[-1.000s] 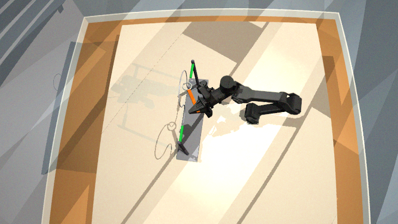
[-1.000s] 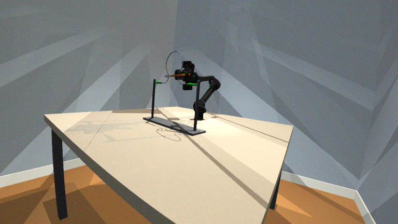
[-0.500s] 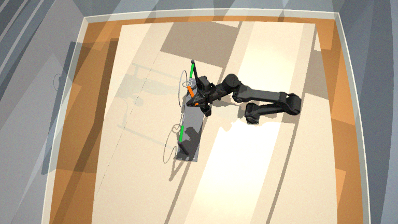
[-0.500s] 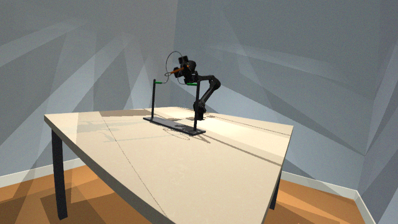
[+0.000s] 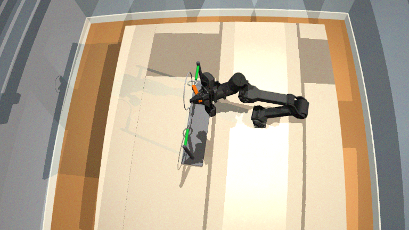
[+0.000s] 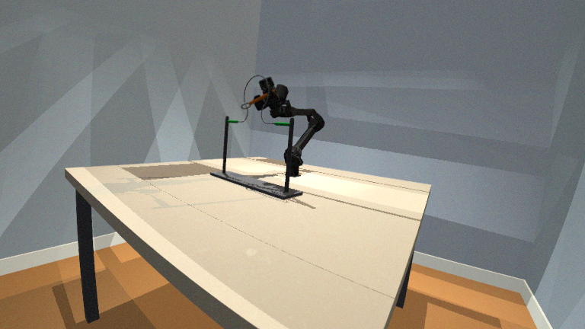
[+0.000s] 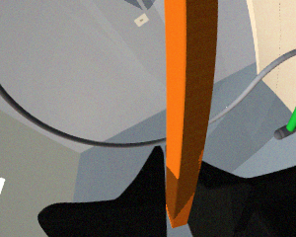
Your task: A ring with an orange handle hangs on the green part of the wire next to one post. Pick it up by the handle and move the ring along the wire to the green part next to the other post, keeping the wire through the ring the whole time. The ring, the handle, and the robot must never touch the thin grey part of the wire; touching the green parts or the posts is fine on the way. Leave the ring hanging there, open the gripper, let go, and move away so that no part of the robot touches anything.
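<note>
Top looks straight down; exterior far, oblique; wrist seemingly close-up.

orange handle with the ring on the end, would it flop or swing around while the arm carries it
Probably not. The handle looks like a straight, stiff bar, and it sticks straight out of the shut jaws of the gripper without sagging. The ring is thin, so likely light. The smooth handle might twist in the grip if bumped.
</note>
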You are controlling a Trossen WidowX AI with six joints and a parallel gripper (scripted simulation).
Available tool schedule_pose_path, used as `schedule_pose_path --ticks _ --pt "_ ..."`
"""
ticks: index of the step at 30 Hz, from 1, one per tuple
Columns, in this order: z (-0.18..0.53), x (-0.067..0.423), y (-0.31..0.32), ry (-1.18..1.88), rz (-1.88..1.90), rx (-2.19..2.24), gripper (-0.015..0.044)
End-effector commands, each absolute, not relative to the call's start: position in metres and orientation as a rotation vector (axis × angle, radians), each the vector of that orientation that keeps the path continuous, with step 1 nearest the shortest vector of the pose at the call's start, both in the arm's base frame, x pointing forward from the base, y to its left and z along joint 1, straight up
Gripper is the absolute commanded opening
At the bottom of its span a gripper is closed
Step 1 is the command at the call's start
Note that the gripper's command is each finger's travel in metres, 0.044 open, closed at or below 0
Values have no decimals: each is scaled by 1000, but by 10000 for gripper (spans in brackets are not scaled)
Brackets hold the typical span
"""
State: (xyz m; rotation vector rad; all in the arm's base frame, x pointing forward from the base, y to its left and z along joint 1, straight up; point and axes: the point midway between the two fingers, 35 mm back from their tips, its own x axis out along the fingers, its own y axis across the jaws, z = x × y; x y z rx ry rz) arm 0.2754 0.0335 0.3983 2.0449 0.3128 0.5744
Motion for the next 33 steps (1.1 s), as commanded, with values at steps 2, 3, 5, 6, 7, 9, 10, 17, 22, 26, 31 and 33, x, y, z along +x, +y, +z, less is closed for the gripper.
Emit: schedule_pose_path --ticks 2,3,5,6,7,9,10,17,22,26,31,33 --pt "402 275 32 325 569 2035 -150" --pt "403 275 31 328 566 2029 -150" --pt "403 275 31 334 559 2017 -150" --pt "403 275 31 338 556 2009 -150" --pt "403 275 31 342 551 2000 -150" --pt "403 275 31 350 542 1982 -150" --pt "403 275 31 354 538 1972 -150" --pt "401 275 32 383 502 1895 -150" --pt "399 275 33 403 475 1835 -150" --pt "397 275 34 417 453 1786 -150" --pt "395 276 34 433 428 1728 -150" --pt "394 276 34 438 420 1708 -150"
